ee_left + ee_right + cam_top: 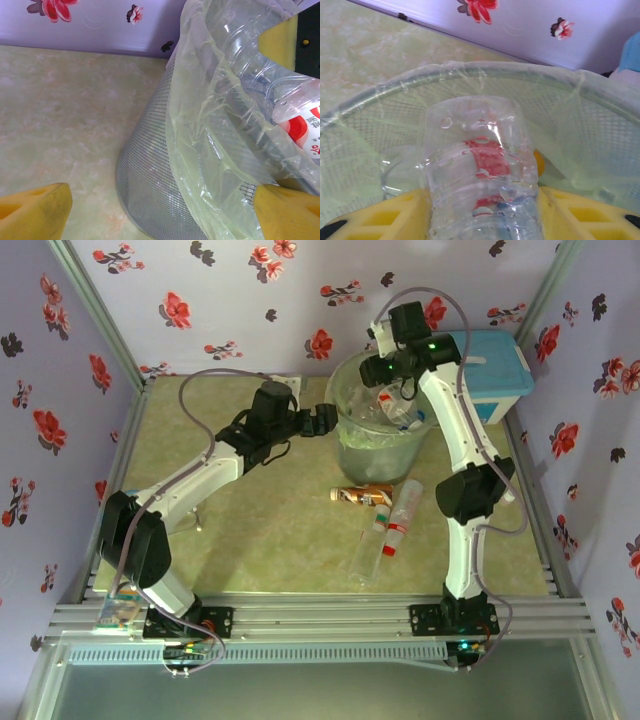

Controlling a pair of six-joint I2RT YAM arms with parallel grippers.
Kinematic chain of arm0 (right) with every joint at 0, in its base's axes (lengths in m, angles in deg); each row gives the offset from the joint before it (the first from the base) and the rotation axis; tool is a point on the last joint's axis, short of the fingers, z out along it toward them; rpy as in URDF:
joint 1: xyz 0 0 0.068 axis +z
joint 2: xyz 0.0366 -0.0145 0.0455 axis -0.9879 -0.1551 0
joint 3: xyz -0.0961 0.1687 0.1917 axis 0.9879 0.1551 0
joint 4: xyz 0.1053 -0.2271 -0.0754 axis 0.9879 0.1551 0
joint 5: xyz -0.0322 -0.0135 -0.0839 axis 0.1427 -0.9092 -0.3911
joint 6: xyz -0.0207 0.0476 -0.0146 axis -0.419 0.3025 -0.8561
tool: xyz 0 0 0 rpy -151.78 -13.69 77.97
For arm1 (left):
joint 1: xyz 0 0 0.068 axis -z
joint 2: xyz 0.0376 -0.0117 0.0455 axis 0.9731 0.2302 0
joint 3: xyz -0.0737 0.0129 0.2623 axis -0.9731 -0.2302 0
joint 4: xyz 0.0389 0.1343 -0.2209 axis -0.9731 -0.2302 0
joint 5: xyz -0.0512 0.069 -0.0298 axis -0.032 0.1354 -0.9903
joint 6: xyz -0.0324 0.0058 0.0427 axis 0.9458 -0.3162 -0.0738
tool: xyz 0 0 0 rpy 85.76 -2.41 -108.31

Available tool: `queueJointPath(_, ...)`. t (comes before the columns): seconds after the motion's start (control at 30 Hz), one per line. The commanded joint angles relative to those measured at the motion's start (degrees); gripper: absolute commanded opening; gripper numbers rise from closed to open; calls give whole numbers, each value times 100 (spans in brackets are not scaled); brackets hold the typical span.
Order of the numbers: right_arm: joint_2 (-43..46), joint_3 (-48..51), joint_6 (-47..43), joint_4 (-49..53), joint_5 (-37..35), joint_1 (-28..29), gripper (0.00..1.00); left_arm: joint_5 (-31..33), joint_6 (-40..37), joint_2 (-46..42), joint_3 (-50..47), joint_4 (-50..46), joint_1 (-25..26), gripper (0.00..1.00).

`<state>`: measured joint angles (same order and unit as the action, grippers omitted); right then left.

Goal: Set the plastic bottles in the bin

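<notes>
The right pincer [482, 212] grasped a clear, red-labelled bottle [480, 150] between its yellow fingers, holding it inside the mouth of the bin [352, 455], above the bag-lined rim. The left pincer [322, 420] stood released, its fingers spread wide, just beside the bin's left wall. On the tabletop [250, 540] near the bin lay a brown bottle [362, 496] and two clear bottles [400, 510], close together. A blue-lidded box [497, 368] sat at the far right.
</notes>
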<state>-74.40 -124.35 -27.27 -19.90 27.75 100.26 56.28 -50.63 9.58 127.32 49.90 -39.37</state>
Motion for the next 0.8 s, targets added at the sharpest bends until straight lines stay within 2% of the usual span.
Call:
queueJointPath(0.0, -432, -82, 320, 299, 523, 137, 54, -25, 96, -14, 57, 38, -40, 94)
queueJointPath(0.17, -616, -192, 509, 184, 853, 281, 54, 86, 85, -283, -170, 29, -134, 94)
queueJointPath(0.47, -650, -396, 920, -287, 1217, 585, 54, 476, -180, -1529, -785, -353, -483, 94)
queueJointPath(0.6, -446, -474, 1224, -588, 1051, 590, 70, 533, -280, -1827, -882, -562, -589, 95)
queueJointPath(0.77, -52, -822, 1365, -527, 730, 570, 81, 503, -218, -1816, -929, -526, -621, 95)
